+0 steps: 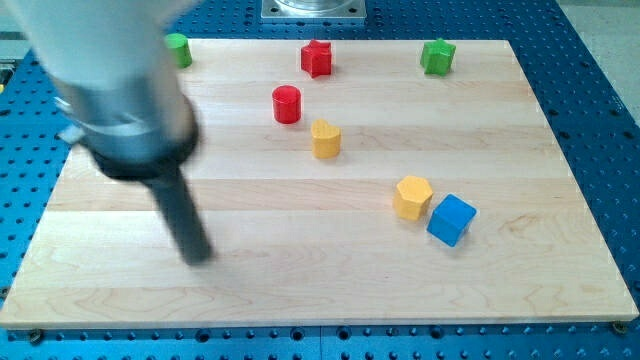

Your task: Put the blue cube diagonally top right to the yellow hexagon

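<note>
Contact is not yet being made: my tip [201, 256] is being held well apart at nine o'clock of the yellow hexagon [412, 196]; no jaws are being carried, only a rod. Just beside the hexagon, at four o'clock, the blue cube [451, 220] is lying. It is probably best approached from six o'clock and pushed toward the hexagon's two o'clock, the hexagon being left undisturbed.

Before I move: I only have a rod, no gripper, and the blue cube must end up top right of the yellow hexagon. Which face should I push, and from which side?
Push the blue cube on its lower face, coming from the view's bottom. It sits lower right of the yellow hexagon, almost touching, so it probably needs to travel upward along the hexagon's right. My tip is far off at the view's left.
</note>
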Motion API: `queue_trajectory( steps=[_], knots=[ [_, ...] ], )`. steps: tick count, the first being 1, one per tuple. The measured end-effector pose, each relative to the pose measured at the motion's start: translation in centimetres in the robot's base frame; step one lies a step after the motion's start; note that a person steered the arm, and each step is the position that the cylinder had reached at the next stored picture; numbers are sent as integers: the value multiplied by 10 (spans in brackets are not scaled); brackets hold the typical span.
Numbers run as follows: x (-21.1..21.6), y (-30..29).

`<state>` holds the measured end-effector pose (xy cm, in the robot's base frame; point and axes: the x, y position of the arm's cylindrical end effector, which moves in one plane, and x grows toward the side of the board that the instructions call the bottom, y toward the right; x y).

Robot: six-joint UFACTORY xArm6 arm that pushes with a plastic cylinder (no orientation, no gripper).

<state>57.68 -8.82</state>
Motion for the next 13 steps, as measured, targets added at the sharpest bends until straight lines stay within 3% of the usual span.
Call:
queue_trajectory(
  steps=[1, 2, 5, 6, 7, 8, 9, 10, 11, 12, 13],
  knots=[
    [11, 115],
    [-13, 174],
    [-90, 242],
    [-73, 257],
    [-29, 294],
    [-30, 331],
    [-80, 328],
    [-100, 311],
    [-27, 329],
    [-58, 302],
    [-121, 300]
  ],
)
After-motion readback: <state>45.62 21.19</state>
